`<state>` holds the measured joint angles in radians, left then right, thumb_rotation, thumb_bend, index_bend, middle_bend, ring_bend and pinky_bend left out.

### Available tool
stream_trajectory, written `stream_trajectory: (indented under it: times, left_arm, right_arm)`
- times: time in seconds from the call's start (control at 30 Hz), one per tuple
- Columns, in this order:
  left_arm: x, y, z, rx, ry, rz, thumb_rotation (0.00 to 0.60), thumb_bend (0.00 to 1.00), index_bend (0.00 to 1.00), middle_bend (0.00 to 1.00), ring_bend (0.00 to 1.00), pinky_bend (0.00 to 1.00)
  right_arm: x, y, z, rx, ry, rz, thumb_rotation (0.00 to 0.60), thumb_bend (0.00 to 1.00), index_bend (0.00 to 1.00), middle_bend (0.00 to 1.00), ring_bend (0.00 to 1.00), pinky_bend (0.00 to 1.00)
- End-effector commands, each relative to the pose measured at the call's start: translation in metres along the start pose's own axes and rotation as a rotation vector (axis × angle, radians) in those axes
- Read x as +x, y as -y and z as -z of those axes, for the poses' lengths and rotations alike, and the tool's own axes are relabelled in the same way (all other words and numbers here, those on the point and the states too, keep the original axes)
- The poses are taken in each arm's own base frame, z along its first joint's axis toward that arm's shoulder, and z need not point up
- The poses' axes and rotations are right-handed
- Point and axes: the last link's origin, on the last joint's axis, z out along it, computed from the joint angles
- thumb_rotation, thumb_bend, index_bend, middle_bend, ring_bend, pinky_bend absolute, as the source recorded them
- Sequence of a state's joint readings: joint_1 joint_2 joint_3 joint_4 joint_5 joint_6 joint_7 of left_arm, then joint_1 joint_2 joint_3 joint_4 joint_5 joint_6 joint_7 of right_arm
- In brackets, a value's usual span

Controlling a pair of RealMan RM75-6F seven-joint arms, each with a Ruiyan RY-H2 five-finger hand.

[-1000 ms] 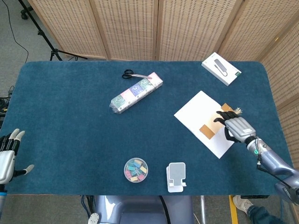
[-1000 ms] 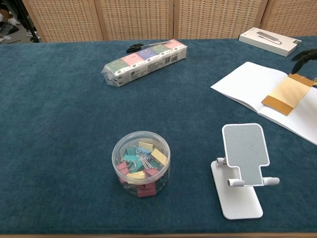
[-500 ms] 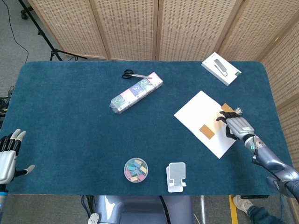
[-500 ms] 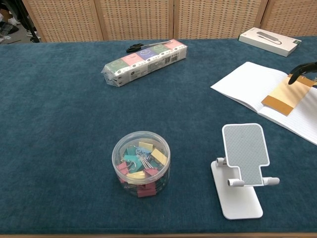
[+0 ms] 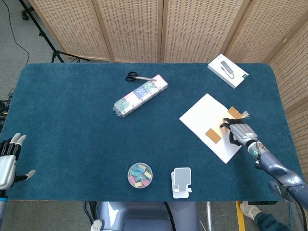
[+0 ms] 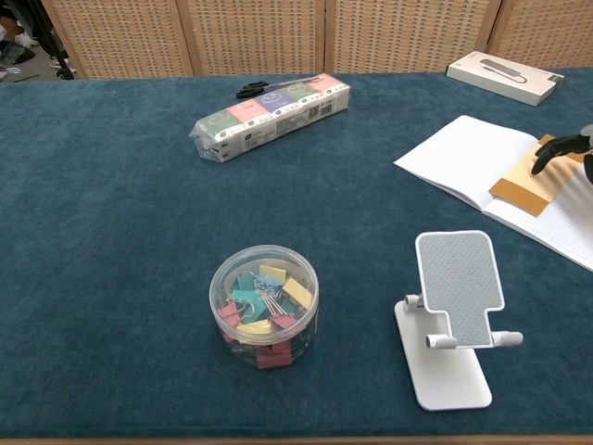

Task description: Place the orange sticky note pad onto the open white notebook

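Note:
The open white notebook (image 5: pixel 204 120) (image 6: pixel 459 158) lies on the right side of the blue table. On its right page the orange sticky note pad (image 5: pixel 213 135) (image 6: pixel 526 188) rests flat. My right hand (image 5: pixel 239 131) (image 6: pixel 559 151) hovers over the pad's middle, dark fingers curled down and apart, holding nothing; whether the fingertips touch the pad is unclear. Only its fingertips show in the chest view, at the right edge. My left hand (image 5: pixel 8 160) is off the table's front left corner, fingers spread and empty.
A tissue pack (image 5: pixel 140 95) (image 6: pixel 271 117) and black scissors (image 5: pixel 134 77) lie at the back centre. A white box (image 5: pixel 228 70) (image 6: pixel 505 77) sits at the back right. A jar of binder clips (image 5: pixel 139 174) (image 6: pixel 264 305) and a white phone stand (image 5: pixel 182 182) (image 6: pixel 451 315) stand near the front edge.
My right hand has come lower and drawn back slightly toward the front, its fingertips now over the pad. The pad and notebook have not moved. The left hand stays still.

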<state>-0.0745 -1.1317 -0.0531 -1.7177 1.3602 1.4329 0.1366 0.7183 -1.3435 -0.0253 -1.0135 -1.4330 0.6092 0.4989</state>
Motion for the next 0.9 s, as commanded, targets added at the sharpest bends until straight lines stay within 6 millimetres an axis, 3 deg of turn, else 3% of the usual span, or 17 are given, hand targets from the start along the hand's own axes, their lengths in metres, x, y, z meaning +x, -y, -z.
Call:
stream_trajectory:
  times: [0.03,0.9]
  left_arm:
    - [0.000,0.000,0.000,0.000,-0.001,0.000,0.600,0.00,0.00,0.00,0.00,0.00]
    - [0.001,-0.001,0.000,0.002,-0.006,0.008,0.600,0.00,0.00,0.00,0.00,0.00]
  right_arm:
    - [-0.003,-0.001,0.000,-0.003,0.007,-0.003,0.600,1.00,0.20,0.06,0.00,0.02]
    - [-0.027,-0.003,0.012,0.005,0.017,-0.011,0.600,1.00,0.20,0.07,0.00,0.02]
